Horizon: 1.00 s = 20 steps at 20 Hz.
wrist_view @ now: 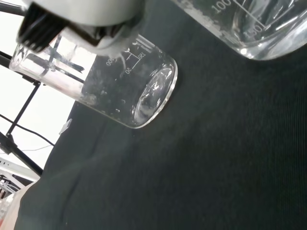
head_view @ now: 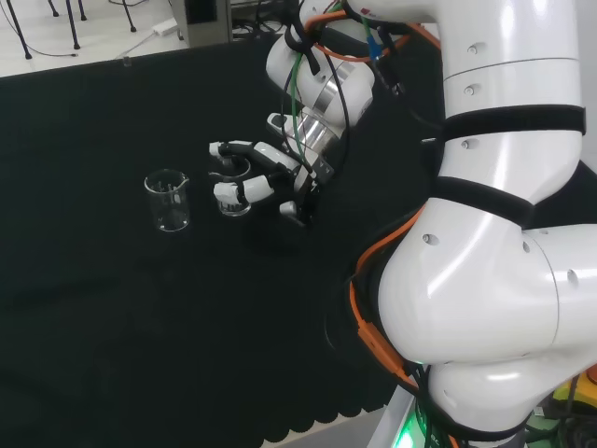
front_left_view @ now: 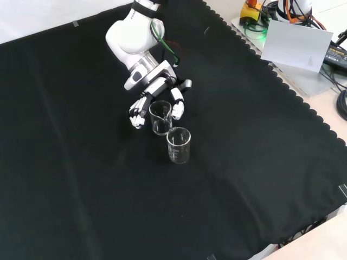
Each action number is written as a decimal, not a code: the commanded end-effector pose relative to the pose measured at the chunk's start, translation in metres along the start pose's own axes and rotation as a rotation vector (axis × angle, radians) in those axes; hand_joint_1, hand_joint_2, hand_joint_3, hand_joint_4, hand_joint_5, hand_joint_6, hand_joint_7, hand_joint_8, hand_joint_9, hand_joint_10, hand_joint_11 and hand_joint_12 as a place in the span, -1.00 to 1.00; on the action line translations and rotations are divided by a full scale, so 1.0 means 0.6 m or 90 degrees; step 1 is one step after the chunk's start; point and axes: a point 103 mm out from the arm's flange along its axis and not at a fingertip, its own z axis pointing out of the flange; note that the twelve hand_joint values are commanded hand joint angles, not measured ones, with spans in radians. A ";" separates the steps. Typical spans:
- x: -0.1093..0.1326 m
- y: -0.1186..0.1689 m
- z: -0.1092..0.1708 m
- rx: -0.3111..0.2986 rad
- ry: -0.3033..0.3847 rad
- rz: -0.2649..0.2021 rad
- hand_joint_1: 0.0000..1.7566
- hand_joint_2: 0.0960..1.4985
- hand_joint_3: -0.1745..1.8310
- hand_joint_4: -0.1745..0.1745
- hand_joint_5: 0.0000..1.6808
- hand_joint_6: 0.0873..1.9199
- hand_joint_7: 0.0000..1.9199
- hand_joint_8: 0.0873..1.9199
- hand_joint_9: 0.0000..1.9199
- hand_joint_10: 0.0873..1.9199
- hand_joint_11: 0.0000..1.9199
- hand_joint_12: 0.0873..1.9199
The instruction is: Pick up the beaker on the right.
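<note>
Head view: robot hand (head_view: 244, 183) curls its fingers around the right-hand beaker (head_view: 233, 200) | left beaker (head_view: 168, 201) stands clear beside it | fingers bracket the glass on the worktop (head_view: 140, 317), looks ready to lift.

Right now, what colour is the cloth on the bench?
Black, plainest in the front view: cloth.

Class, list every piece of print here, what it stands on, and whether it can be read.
Held beaker: white scale numerals, cut off at the wrist view's edge.
Other beaker: white scale numerals, partly behind the hand, blurred.
Head and front views: too small to read.
White sheet: mark too small to read.
</note>
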 end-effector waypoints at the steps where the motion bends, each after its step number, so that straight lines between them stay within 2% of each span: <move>1: -0.002 0.003 0.001 -0.006 0.014 0.005 0.07 -0.43 -0.08 -0.10 -0.42 -1.00 -0.68 -0.56 -0.62 -0.47 -1.00 0.15; 2: -0.001 0.004 0.003 -0.008 0.017 0.008 0.07 -0.40 -0.08 -0.06 -0.33 -1.00 -0.64 -0.55 -0.59 -0.46 -1.00 0.19; 4: 0.004 0.005 0.005 -0.020 0.012 0.016 0.09 -0.32 -0.11 0.01 -0.08 -0.77 -0.45 -0.55 -0.45 -0.49 -0.96 0.29; 5: 0.005 0.006 0.005 -0.026 0.010 0.019 0.14 -0.17 -0.23 0.38 0.10 -0.56 -0.32 -0.55 -0.35 -0.50 -0.88 0.32; 6: 0.006 0.006 0.005 -0.035 0.007 0.023 0.19 -0.08 -0.32 0.61 0.25 -0.44 -0.18 -0.55 -0.26 -0.51 -0.79 0.31; 7: 0.007 0.006 0.006 -0.038 0.004 0.027 0.23 -0.04 -0.36 0.65 0.35 -0.40 -0.08 -0.55 -0.19 -0.53 -0.71 0.29; 9: 0.008 0.005 0.008 -0.047 -0.007 0.032 0.28 -0.06 -0.35 0.48 0.46 -0.40 0.09 -0.59 -0.06 -0.58 -0.55 0.23; 12: 0.011 0.004 0.000 -0.067 -0.035 0.035 0.31 -0.13 -0.30 0.30 0.57 -0.52 0.26 -0.70 0.14 -0.69 -0.33 0.15; 17: 0.025 0.005 -0.033 -0.089 -0.038 0.030 0.35 -0.16 -0.30 -0.13 0.70 -0.74 0.48 -0.87 0.44 -0.88 0.03 -0.06; 18: 0.028 0.005 -0.040 -0.092 -0.040 0.028 0.35 -0.17 -0.30 -0.16 0.71 -0.77 0.55 -0.90 0.49 -0.91 0.08 -0.09; 20: 0.034 0.004 -0.057 -0.092 -0.042 0.022 0.35 -0.18 -0.30 -0.06 0.74 -0.81 0.66 -0.95 0.59 -0.94 0.18 -0.15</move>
